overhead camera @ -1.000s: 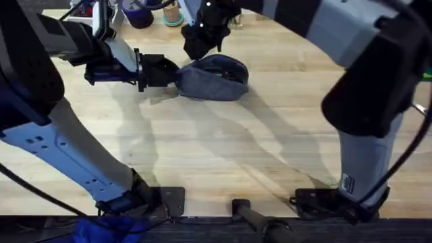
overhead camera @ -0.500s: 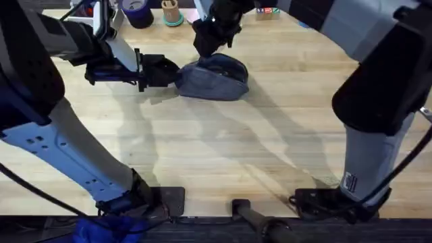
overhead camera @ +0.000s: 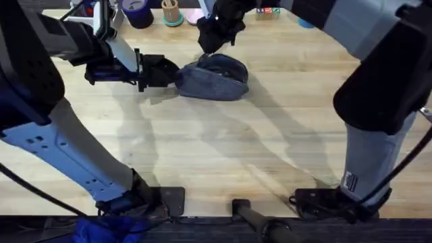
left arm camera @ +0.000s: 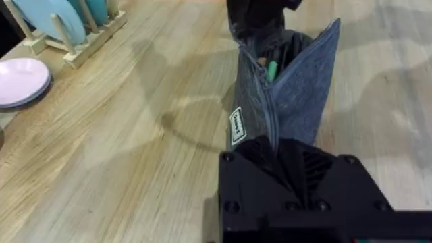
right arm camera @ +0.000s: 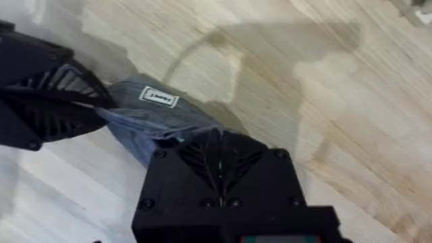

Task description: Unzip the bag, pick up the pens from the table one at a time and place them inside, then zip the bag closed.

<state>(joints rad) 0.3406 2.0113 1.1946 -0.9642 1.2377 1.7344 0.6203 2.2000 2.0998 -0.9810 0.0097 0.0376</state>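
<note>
Two tools work one bag (overhead camera: 212,77), which lies on the bench (overhead camera: 223,148) toward 12 o'clock from the arms' bases, just left of centre. Left tool (overhead camera: 172,73): at the bag's 9 o'clock end, fingers pinched together on the fabric there; the left wrist view shows the denim seam running straight into them. Right tool (overhead camera: 210,42): over the bag's 12 o'clock edge, at the zipper line; fingers closed, probably on the zipper pull, though the grip point is hidden. Bag mouth gapes in the left wrist view, with a green-tipped stick (left arm camera: 272,69) inside. White label (left arm camera: 237,126) on the bag's side near the left tool. At 11 o'clock: dark blue cup (overhead camera: 138,11), small wooden holder (overhead camera: 171,11).
</note>
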